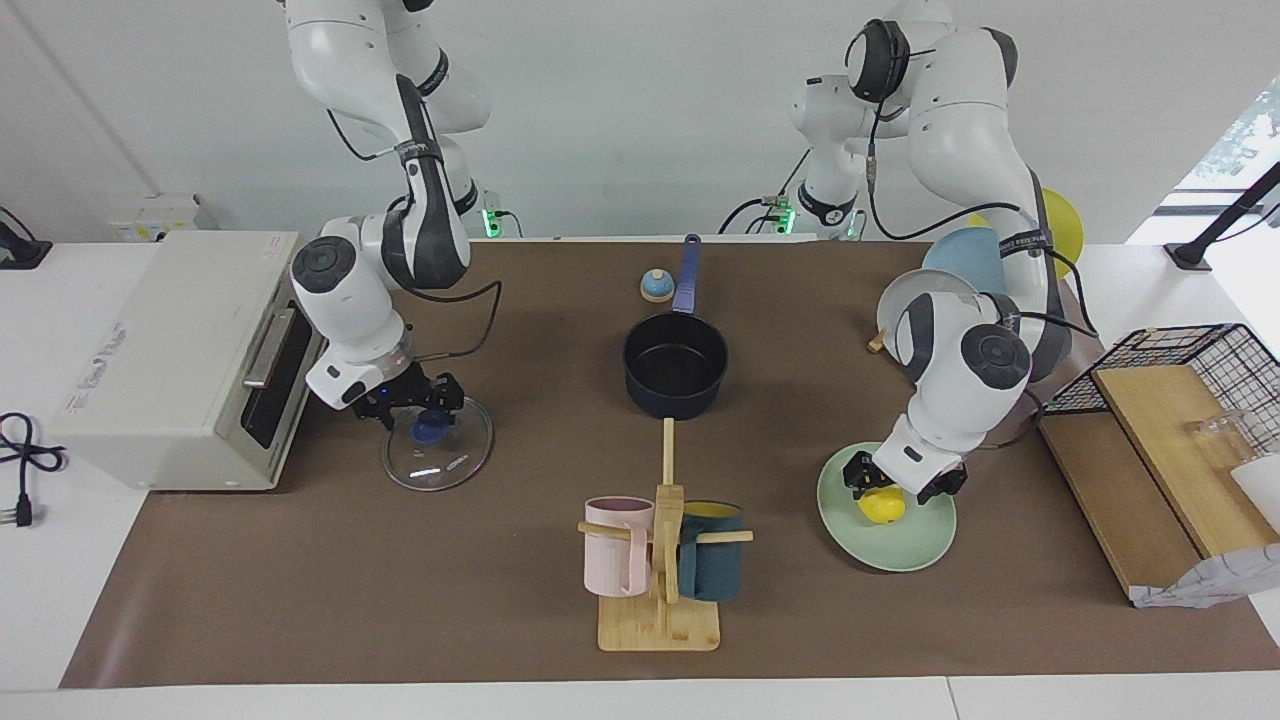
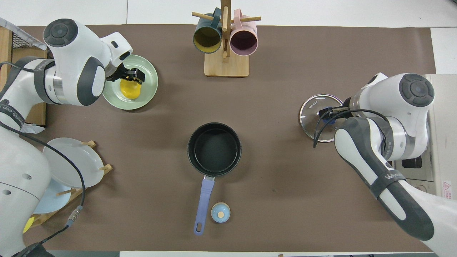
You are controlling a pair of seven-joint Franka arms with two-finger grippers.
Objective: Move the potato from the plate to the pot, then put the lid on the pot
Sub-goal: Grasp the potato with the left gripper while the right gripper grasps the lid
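Lid (image 1: 437, 443): one round clear glass disc with a metal rim and a blue knob, flat on the brown table (image 1: 520, 620) at the facing view's left of centre, beside the toaster oven (image 1: 170, 360).
Right pincer (image 1: 418, 402): down at the lid's knob, fingers spread to either side of it, not clenched; no grip can be made out.
Pot (image 1: 675, 374): one dark navy saucepan with a black inside, nothing in it, at the frame's centre, its long blue handle pointing toward the robots.
Bell (image 1: 656, 286): one small blue-domed piece in the upper centre, just beside the pot's handle.
Mugs: two on the wooden rack (image 1: 660, 590) at lower centre, a pink mug (image 1: 615, 545) and a dark teal mug (image 1: 712, 562).
Potato (image 1: 882, 508): one small bright yellow lumpy oval, lying on the plate at the frame's right of centre.
Plate (image 1: 900, 545): one pale mint-green round dish with a shallow rim, flat on the table.
Left pincer (image 1: 895, 483): low over the potato, fingers apart and straddling its top; contact could not be told.
Racked plates (image 1: 960, 270): three stood upright at upper right, grey, blue and yellow.
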